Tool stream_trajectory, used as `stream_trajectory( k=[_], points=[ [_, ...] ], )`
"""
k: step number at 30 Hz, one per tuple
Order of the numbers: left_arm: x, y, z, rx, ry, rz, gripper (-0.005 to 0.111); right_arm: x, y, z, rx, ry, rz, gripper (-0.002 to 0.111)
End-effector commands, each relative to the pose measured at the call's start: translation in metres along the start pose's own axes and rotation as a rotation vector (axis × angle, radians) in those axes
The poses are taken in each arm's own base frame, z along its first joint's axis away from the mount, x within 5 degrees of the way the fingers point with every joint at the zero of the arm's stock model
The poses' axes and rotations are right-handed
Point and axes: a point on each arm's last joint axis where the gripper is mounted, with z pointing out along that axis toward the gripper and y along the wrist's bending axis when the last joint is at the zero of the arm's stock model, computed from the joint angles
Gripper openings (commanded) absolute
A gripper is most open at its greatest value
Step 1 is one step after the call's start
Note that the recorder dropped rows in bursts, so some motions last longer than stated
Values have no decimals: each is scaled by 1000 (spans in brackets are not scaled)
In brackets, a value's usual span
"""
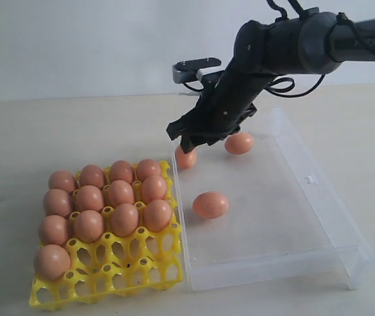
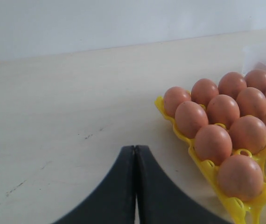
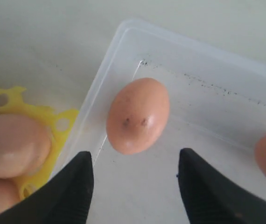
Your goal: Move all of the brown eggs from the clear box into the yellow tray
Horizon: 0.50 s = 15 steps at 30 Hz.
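Right jaws wide, empty, over brown egg (image 3: pixel 137 115); left jaws closed; arm lettering (image 1: pixel 366 43) maybe PIPER.

Soft, even light from above washes the pale tabletop (image 1: pixel 43 138), leaving only faint shadows under the brown eggs (image 1: pixel 210 205) and a mild sheen on the clear box (image 1: pixel 286 217). The exterior view is slightly grainy; in the right wrist view the yellow tray (image 3: pixel 35 111) blurs at the edge.

Pale matte table (image 1: pixel 43 131), a few faint dark scuffs (image 2: pixel 88 136) showing. Two things sit straight on it: the yellow tray (image 1: pixel 108 289) on the left, and the clear box (image 1: pixel 273 224) just beside it on the right, sides parallel.
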Motion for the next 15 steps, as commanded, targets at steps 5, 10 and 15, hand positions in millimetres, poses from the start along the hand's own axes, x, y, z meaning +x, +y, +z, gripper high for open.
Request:
stream_trajectory(
  k=[5, 10, 15],
  points=[
    [-2, 0, -1, 2, -19, -2, 0, 3, -5, 37, -52, -41, 192, 54],
    [-2, 0, -1, 2, -19, -2, 0, 1, -6, 43, -58, -82, 229, 54],
    [-2, 0, -1, 2, -19, -2, 0, -2, -7, 42, -56, -105, 236, 54]
  ],
)
